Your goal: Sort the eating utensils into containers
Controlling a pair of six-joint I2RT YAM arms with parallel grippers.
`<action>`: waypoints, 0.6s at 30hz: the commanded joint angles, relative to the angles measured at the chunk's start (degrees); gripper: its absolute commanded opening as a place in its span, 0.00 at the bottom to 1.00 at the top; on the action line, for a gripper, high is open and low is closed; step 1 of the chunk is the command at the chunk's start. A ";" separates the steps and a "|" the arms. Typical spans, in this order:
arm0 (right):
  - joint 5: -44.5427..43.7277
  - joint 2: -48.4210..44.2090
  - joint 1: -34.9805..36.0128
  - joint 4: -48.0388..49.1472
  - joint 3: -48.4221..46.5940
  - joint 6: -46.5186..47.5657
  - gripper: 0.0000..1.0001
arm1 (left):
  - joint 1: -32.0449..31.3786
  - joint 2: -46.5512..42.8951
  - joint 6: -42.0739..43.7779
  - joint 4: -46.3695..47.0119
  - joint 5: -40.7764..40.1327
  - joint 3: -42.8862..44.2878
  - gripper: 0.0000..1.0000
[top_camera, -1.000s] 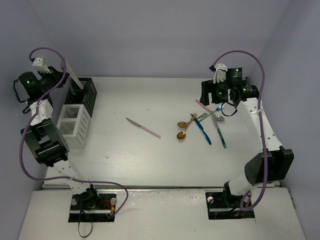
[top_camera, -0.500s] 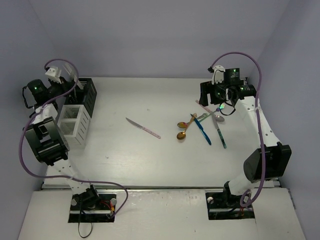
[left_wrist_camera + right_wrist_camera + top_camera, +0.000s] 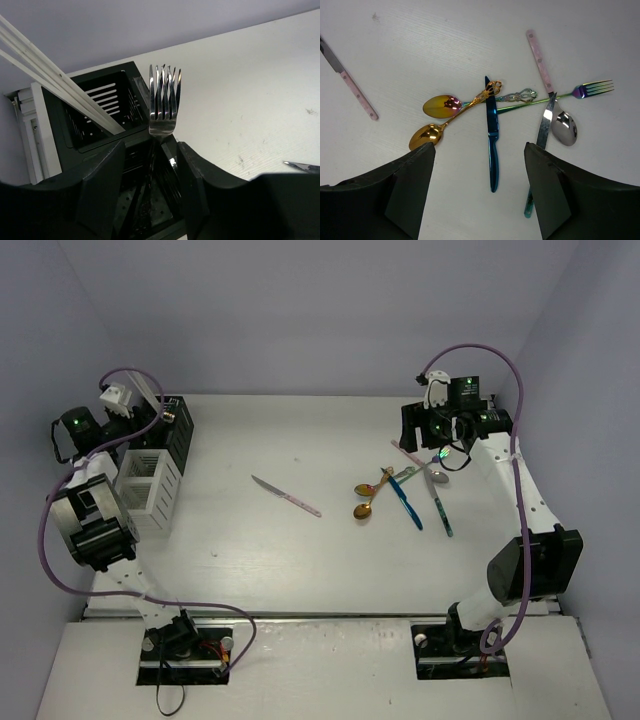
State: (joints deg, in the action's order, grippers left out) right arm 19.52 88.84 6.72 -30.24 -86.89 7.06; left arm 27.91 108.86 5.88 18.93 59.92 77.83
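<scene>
A silver fork (image 3: 163, 102) stands tines-up in the near compartment of the black caddy (image 3: 100, 112), its handle running down between my left gripper's (image 3: 151, 146) parted fingers (image 3: 102, 185), which do not press on it. Thin pale sticks (image 3: 55, 80) lean out of the caddy's far compartment. From above, the left gripper (image 3: 160, 412) hovers over the black caddy (image 3: 178, 435), with the white caddy (image 3: 148, 482) beside it. My right gripper (image 3: 479, 150) is open wide above a pile: a blue knife (image 3: 492, 135), two gold spoons (image 3: 442, 106), a pink-handled silver spoon (image 3: 564, 127) and a rainbow fork (image 3: 585, 90).
A pink-handled knife (image 3: 287, 496) lies alone mid-table. The pile (image 3: 400, 490) sits at the right, under the right gripper (image 3: 432, 445). A teal-handled knife (image 3: 540, 150) crosses the silver spoon. The back wall is close behind both caddies.
The left arm swung right over the black caddy and its jaws opened, letting go of the fork. The right arm barely shifted.
</scene>
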 commanded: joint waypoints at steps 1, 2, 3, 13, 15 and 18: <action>-3.27 -2.18 -0.39 1.67 0.51 1.21 0.68 | -0.05 -8.68 -1.67 1.81 2.75 5.84 0.46; -4.17 -2.30 -0.33 1.61 1.16 1.69 0.67 | -0.05 -9.87 -2.45 1.81 2.81 6.08 0.46; -5.40 -2.58 -0.31 1.63 2.01 2.23 0.66 | -0.05 -11.42 -3.12 1.81 2.70 6.15 0.46; -11.41 -0.91 -2.00 0.25 5.67 5.63 0.59 | -6.62 -22.60 20.09 -40.03 -5.98 10.99 0.47; -12.00 1.04 -2.26 -0.49 5.54 6.21 0.56 | -8.90 -25.23 24.18 -47.61 -8.85 8.60 0.48; -13.21 3.66 -2.53 -1.31 5.14 6.92 0.51 | -10.36 -29.35 23.30 -48.73 -9.12 3.95 0.50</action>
State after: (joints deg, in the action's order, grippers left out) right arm 9.34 89.28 4.83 -30.94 -81.01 12.07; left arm 20.41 84.52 20.25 -14.51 53.54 85.39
